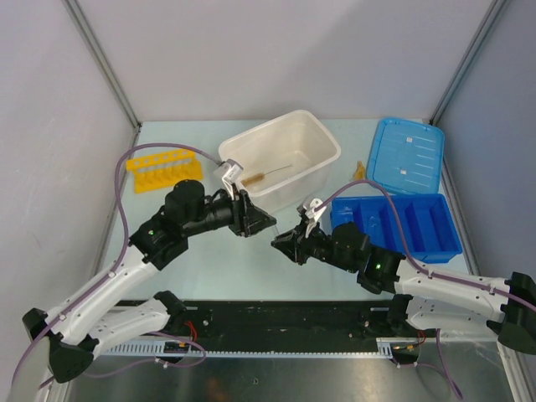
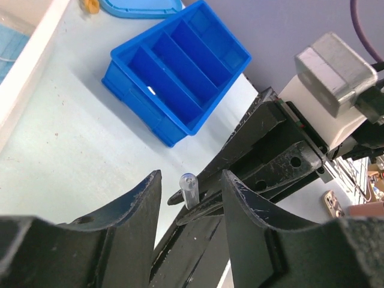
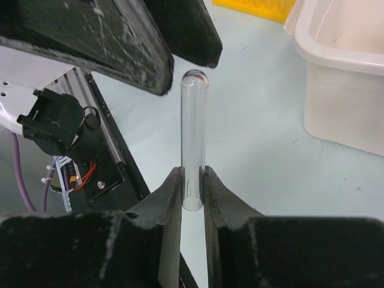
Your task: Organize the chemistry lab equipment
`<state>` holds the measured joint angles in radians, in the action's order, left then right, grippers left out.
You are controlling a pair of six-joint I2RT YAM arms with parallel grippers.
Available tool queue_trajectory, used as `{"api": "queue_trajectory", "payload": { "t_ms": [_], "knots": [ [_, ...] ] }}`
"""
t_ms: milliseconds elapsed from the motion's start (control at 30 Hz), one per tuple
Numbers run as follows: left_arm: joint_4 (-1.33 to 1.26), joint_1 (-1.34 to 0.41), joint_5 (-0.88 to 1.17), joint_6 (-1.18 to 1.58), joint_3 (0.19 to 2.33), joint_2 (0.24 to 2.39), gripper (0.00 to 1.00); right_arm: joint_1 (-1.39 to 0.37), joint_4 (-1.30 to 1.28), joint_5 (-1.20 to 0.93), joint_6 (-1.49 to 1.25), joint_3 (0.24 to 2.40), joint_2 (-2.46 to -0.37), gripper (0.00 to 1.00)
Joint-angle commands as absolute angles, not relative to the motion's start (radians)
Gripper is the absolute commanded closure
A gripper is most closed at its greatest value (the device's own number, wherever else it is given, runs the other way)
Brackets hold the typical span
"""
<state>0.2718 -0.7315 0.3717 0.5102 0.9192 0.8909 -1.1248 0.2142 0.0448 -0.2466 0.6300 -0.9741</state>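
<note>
R gripper (image 3: 192,175) clamped on short clear tube (image 3: 194,120), upright off the table (image 1: 209,260); L gripper (image 2: 191,177) jaws apart, tube's tip btwn them

white tub (image 1: 318,172) | blue lid (image 1: 408,152), far right | blue divided tray (image 1: 435,249), nearer

No text legible anywhere, pale marks on blue lid (image 1: 408,155) too small to read
</note>
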Motion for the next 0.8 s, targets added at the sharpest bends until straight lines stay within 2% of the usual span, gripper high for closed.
{"api": "queue_trajectory", "payload": {
  "t_ms": [0, 233, 433, 533, 633, 767],
  "knots": [
    [0.298, -0.738, 0.429, 0.461, 0.958, 0.909, 0.51, -1.134, 0.248, 0.063, -0.226, 0.631, -0.965, 0.88],
    [0.3, -0.737, 0.448, 0.465, 0.959, 0.933, 0.57, -1.146, 0.255, 0.068, -0.229, 0.63, -0.977, 0.87],
    [0.303, -0.735, 0.428, 0.471, 0.96, 0.93, 0.72, -1.149, 0.253, 0.076, -0.229, 0.628, -0.978, 0.86],
    [0.305, -0.735, 0.433, 0.473, 0.964, 0.935, 0.81, -1.149, 0.247, 0.097, -0.235, 0.627, -0.975, 0.81],
    [0.312, -0.736, 0.419, 0.467, 0.967, 0.943, 0.88, -1.149, 0.238, 0.121, -0.241, 0.627, -0.967, 0.71],
    [0.337, -0.734, 0.298, 0.43, 0.981, 0.948, 0.91, -1.149, 0.216, 0.141, -0.264, 0.627, -0.938, 0.35]
  ]
}}
